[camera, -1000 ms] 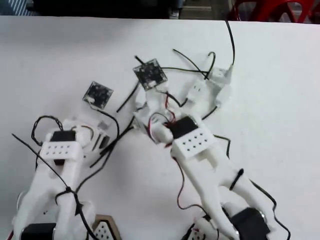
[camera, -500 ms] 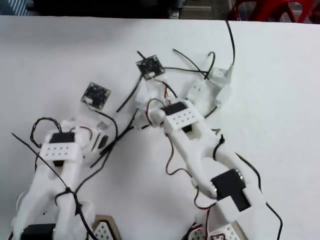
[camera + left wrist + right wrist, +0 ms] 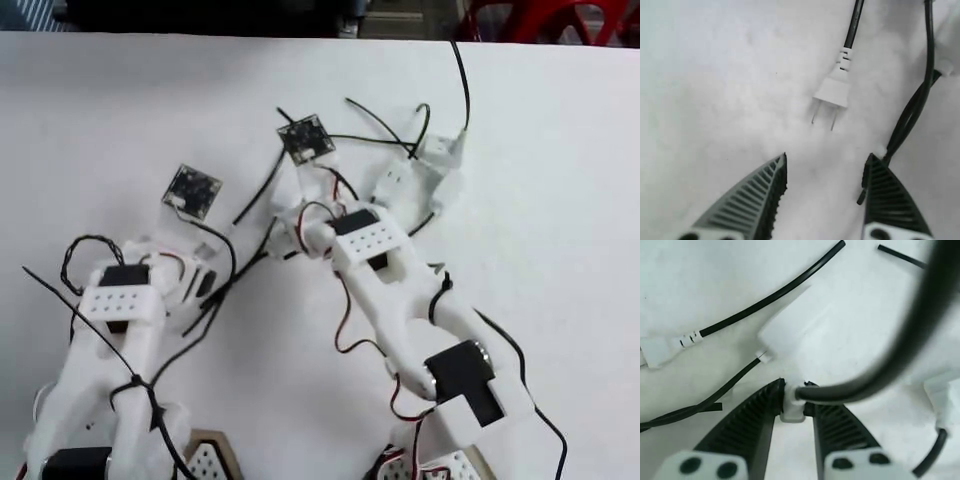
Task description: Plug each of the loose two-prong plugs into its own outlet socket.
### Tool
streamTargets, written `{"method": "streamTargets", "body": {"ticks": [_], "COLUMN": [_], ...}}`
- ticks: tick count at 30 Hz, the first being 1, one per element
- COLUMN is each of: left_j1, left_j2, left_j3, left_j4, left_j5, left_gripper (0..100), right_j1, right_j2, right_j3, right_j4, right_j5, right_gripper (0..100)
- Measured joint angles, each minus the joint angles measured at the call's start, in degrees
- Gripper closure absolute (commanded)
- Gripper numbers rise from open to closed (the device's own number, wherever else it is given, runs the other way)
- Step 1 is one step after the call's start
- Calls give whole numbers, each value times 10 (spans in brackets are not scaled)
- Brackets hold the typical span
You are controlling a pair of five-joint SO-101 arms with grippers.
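Note:
A loose white two-prong plug (image 3: 832, 92) on a black cable lies flat on the white table (image 3: 120, 100), prongs toward my left gripper (image 3: 825, 167). That gripper is open just short of it, with nothing between its fingers; from above it (image 3: 203, 270) sits at the lower left. My right gripper (image 3: 794, 407) is shut on a second white plug (image 3: 791, 412), whose thick black cable (image 3: 900, 355) arcs away. A white outlet socket (image 3: 787, 330) lies just ahead of it. From above, the right gripper (image 3: 303, 203) is mid-table, left of the white outlet sockets (image 3: 398, 180).
Black cables (image 3: 255, 195) cross the table between the two arms and loop around another socket (image 3: 440, 152) at the back. A further white plug end (image 3: 655, 351) lies off to one side of the right gripper. The table's far edge (image 3: 200, 35) runs along the back.
The right arm has stretched away from the front edge, carrying its gripper and the held plug farther up the table toward the sockets. The left arm has stayed still.

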Motion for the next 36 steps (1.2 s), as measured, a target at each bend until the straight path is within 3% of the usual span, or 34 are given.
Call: {"method": "streamTargets", "body": {"ticks": [16, 28, 36], "left_j1": [0, 0, 0], "left_j2": [0, 0, 0], "left_j3": [0, 0, 4], "left_j4": [0, 0, 0], "left_j5": [0, 0, 0], "left_gripper": [747, 747, 747], "right_j1": [1, 2, 2], "right_j2": [-9, -49, -56], "right_j3": [28, 30, 30], "right_j4": [-4, 70, 84], "right_j5": [53, 53, 96], "right_gripper": [981, 981, 981]}}
